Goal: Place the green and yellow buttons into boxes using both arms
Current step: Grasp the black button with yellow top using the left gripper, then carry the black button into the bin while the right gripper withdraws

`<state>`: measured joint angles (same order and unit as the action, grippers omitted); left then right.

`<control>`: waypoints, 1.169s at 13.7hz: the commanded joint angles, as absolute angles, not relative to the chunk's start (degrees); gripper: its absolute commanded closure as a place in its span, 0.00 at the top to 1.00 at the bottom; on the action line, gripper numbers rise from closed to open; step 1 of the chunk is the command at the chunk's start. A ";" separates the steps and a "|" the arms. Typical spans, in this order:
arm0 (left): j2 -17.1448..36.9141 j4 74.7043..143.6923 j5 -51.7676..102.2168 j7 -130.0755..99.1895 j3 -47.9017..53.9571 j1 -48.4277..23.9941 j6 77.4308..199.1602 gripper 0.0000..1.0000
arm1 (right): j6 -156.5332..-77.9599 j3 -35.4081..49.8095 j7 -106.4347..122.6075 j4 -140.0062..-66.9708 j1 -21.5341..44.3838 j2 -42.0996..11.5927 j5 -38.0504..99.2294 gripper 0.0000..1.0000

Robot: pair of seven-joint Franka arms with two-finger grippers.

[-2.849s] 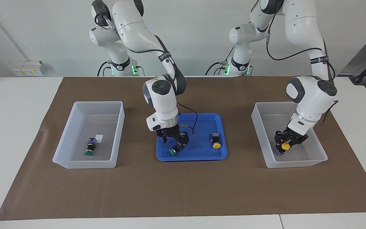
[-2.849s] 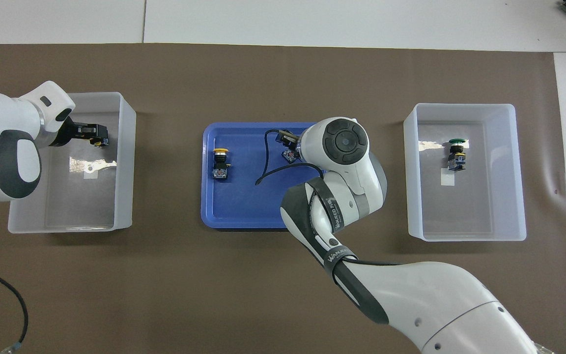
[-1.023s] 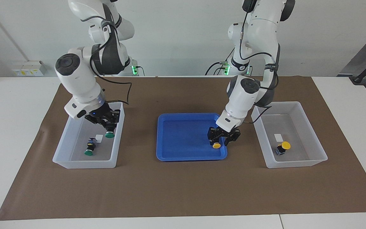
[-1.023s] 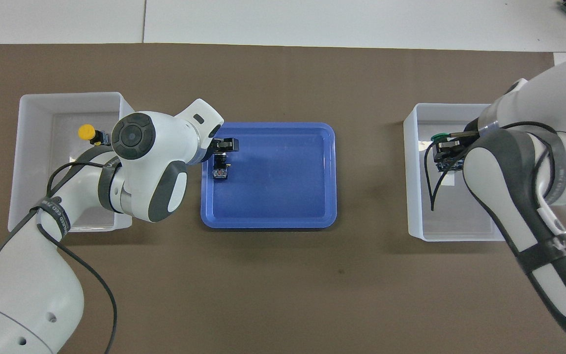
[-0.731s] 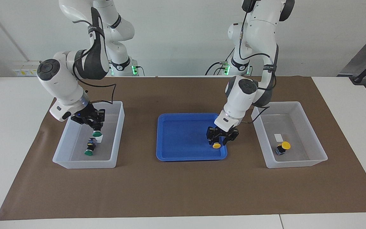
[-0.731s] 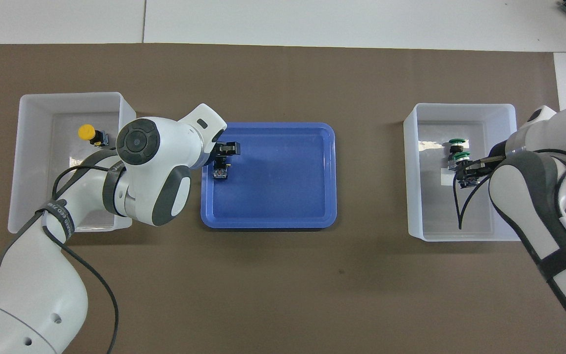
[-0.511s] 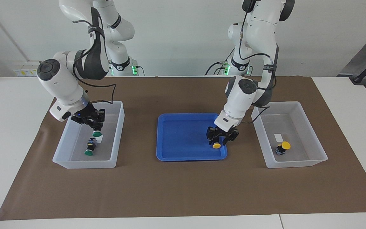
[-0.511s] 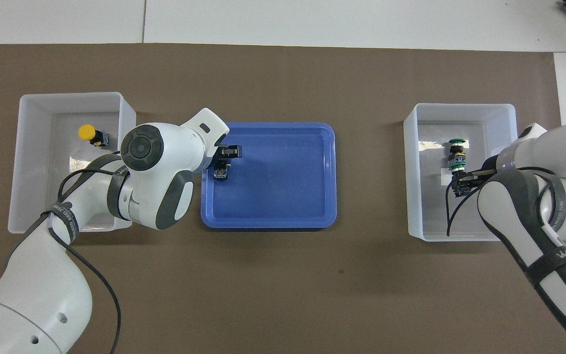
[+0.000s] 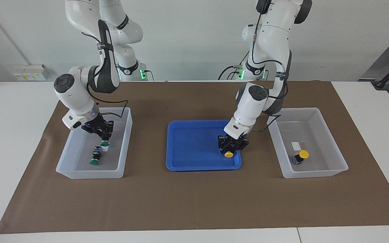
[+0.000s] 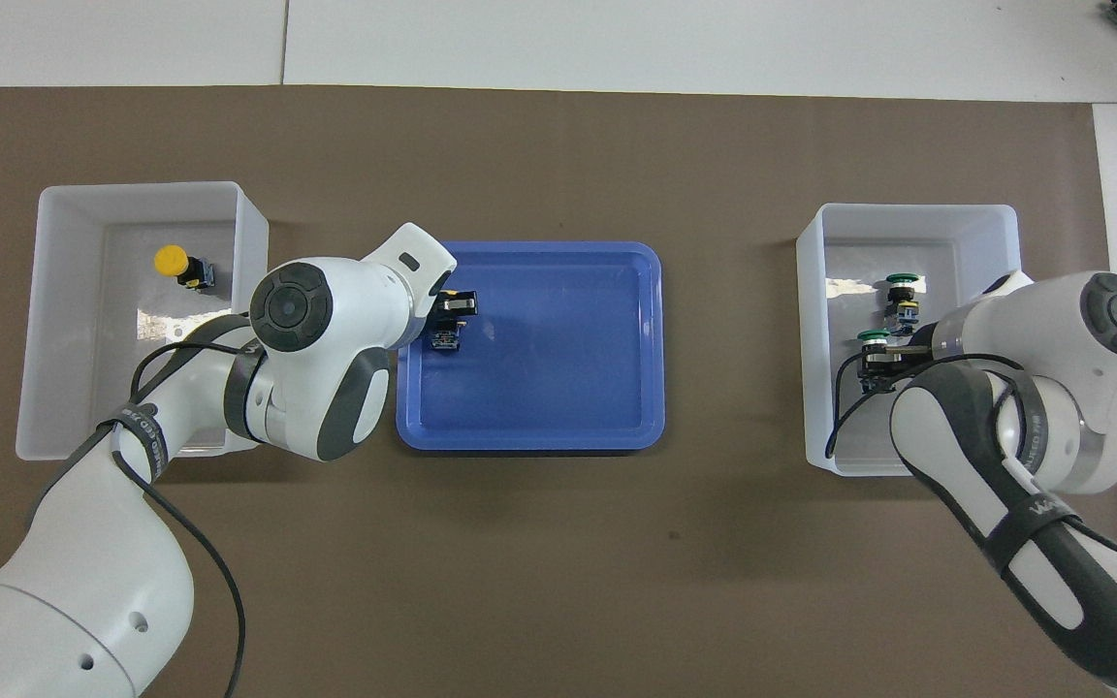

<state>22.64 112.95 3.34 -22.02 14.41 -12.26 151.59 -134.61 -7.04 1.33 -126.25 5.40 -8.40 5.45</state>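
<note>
My right gripper (image 9: 104, 137) is low inside the box (image 9: 89, 174) at the right arm's end of the table. It is shut on a green button (image 9: 104, 144), with a second green button (image 9: 95, 158) lying on the box floor just below. In the overhead view this gripper (image 10: 883, 361) holds its green button (image 10: 874, 337) beside the other green button (image 10: 901, 283). My left gripper (image 9: 231, 146) is down around a yellow button (image 9: 228, 154) lying in the blue tray (image 9: 194, 141). Another yellow button (image 9: 301, 156) lies in the box (image 9: 316, 173) at the left arm's end.
The blue tray (image 10: 558, 349) sits mid-table between the two boxes on a brown mat (image 9: 194, 202). Each box has a small white label (image 9: 295, 145) on its floor. White table surrounds the mat.
My right gripper carried the green button from the tray into its box and lowered it. My left arm left a yellow button in its box, moved to the tray and came down around the other.
</note>
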 commanded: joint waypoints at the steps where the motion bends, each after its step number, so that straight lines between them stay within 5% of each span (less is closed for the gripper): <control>1: 22.93 110.76 3.16 -23.20 13.54 -12.92 151.53 0.00 | -135.70 -6.86 -0.96 -126.22 6.32 -8.26 5.98 0.97; 5: 23.29 103.30 3.25 -22.85 13.10 -11.52 143.12 0.00 | -131.06 -7.12 -0.97 -119.55 6.42 -7.39 4.75 1.00; 11: 22.41 89.93 2.90 -17.60 13.18 -1.42 124.22 0.00 | -113.85 -7.12 -0.79 -106.72 6.42 -4.23 -0.26 1.00; 16: 21.98 88.77 2.99 2.78 13.10 10.44 118.74 0.00 | -96.19 -7.21 -0.35 -97.32 5.71 1.40 -0.44 1.00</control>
